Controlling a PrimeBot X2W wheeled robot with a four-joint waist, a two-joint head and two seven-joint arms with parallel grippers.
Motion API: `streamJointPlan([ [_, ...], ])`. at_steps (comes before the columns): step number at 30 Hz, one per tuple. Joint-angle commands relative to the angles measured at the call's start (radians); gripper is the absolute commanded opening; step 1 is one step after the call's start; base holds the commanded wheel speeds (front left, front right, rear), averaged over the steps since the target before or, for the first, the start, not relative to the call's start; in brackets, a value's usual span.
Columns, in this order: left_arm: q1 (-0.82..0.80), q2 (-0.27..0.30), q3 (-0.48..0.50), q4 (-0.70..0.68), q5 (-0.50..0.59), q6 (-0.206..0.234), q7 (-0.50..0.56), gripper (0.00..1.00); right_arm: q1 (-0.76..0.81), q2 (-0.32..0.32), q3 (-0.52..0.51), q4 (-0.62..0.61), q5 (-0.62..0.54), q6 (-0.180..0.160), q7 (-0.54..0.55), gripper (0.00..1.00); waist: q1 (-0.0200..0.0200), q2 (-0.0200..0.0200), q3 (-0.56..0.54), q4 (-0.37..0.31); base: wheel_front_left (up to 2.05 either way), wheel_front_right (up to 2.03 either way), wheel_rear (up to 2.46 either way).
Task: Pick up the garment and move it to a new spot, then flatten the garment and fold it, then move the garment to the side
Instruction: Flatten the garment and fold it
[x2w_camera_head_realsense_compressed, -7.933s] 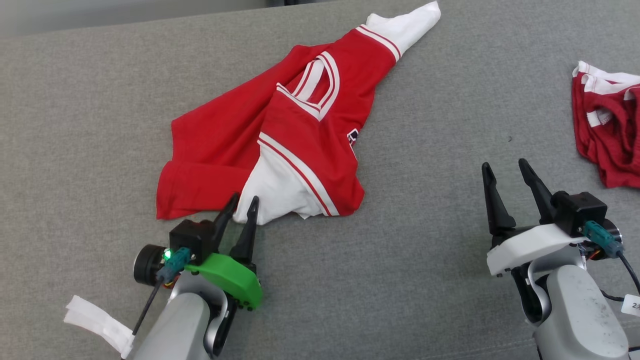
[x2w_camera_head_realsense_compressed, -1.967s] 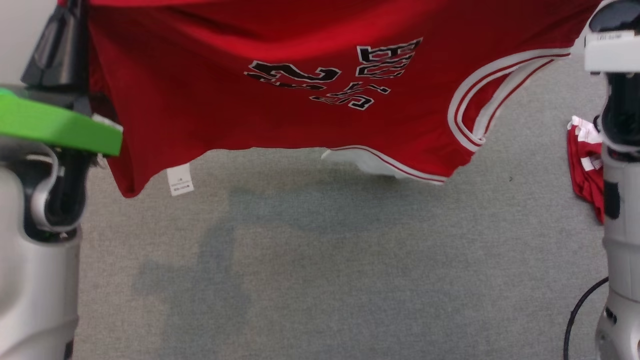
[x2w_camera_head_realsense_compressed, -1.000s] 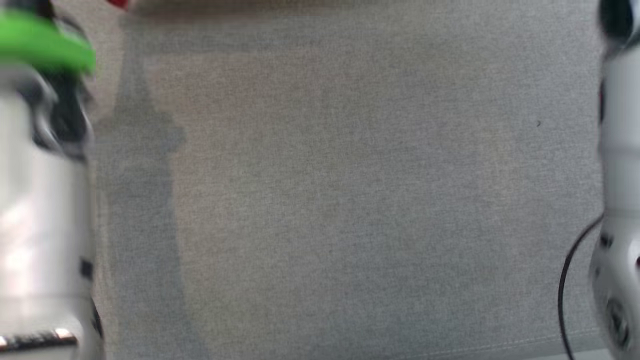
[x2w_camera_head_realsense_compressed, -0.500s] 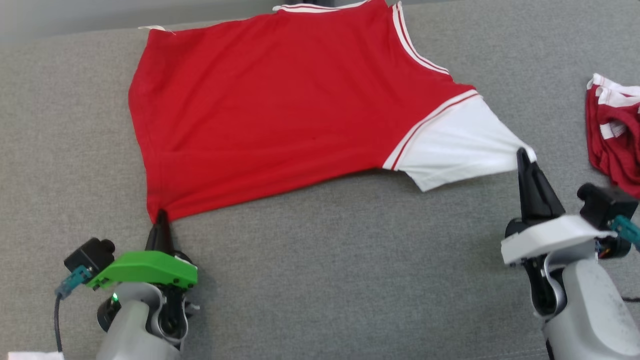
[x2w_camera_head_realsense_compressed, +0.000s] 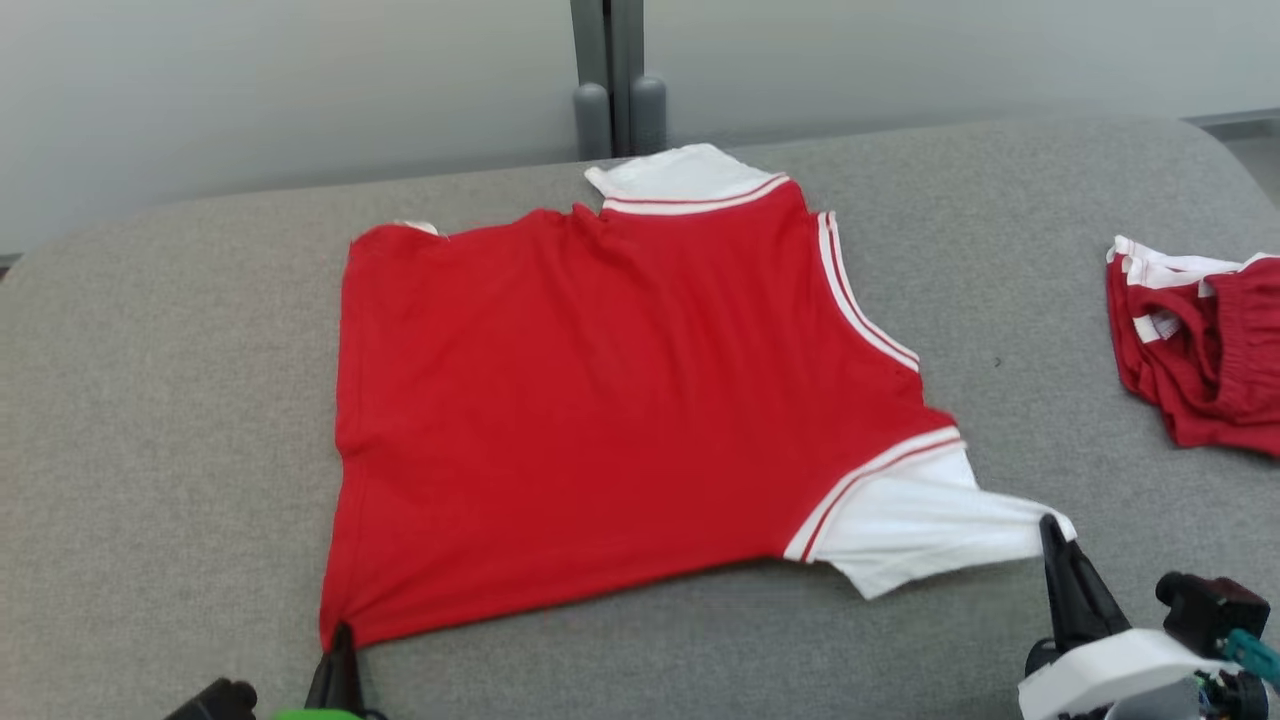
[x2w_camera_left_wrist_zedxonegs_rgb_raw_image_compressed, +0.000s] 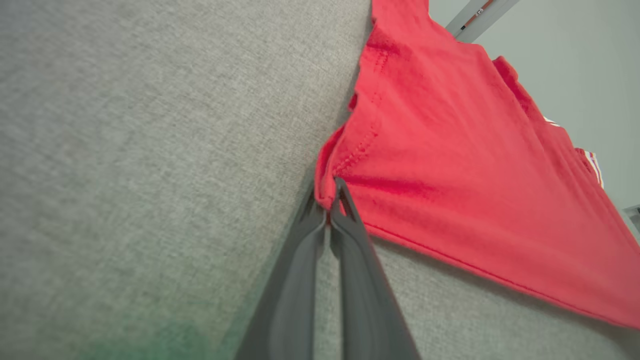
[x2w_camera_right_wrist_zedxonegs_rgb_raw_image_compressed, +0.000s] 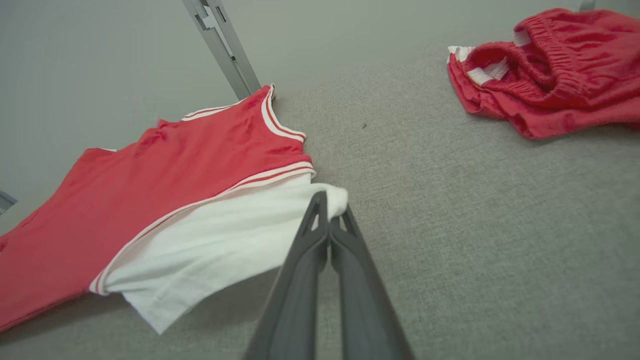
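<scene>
Since the red jersey (x2w_camera_head_realsense_compressed: 600, 400) lies spread on the grey cushion (x2w_camera_head_realsense_compressed: 180, 330) with the left gripper (x2w_camera_left_wrist_zedxonegs_rgb_raw_image_compressed: 329, 192) pinching its hem corner (x2w_camera_left_wrist_zedxonegs_rgb_raw_image_compressed: 350, 155) and the right gripper (x2w_camera_right_wrist_zedxonegs_rgb_raw_image_compressed: 330, 210) its white sleeve tip (x2w_camera_right_wrist_zedxonegs_rgb_raw_image_compressed: 336, 196), both should pull outward and low to smooth it.

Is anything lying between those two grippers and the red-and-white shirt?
Nothing visible. The left gripper is shut on the red hem corner of the red-and-white shirt, and the right gripper is shut on its white sleeve tip. The crumpled red garment lies apart, to the right.
</scene>
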Motion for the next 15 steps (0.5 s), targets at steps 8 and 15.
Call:
streamJointPlan([
  [8, 0.135, 0.008, 0.028, -0.077, -0.003, 0.007, 0.0, 0.0, 0.137, -0.007, -0.016, -0.016, 0.043, -0.004, -0.005, 0.0, 0.0, 0.0, -0.073, 0.018, 0.0, 0.0, 0.0],
  [15, 0.095, 0.007, 0.016, -0.231, 0.003, 0.014, 0.0, 0.0, 0.083, -0.005, 0.002, -0.082, 0.074, -0.003, -0.005, 0.0, 0.0, 0.0, -0.016, 0.028, 0.0, 0.0, 0.0],
])
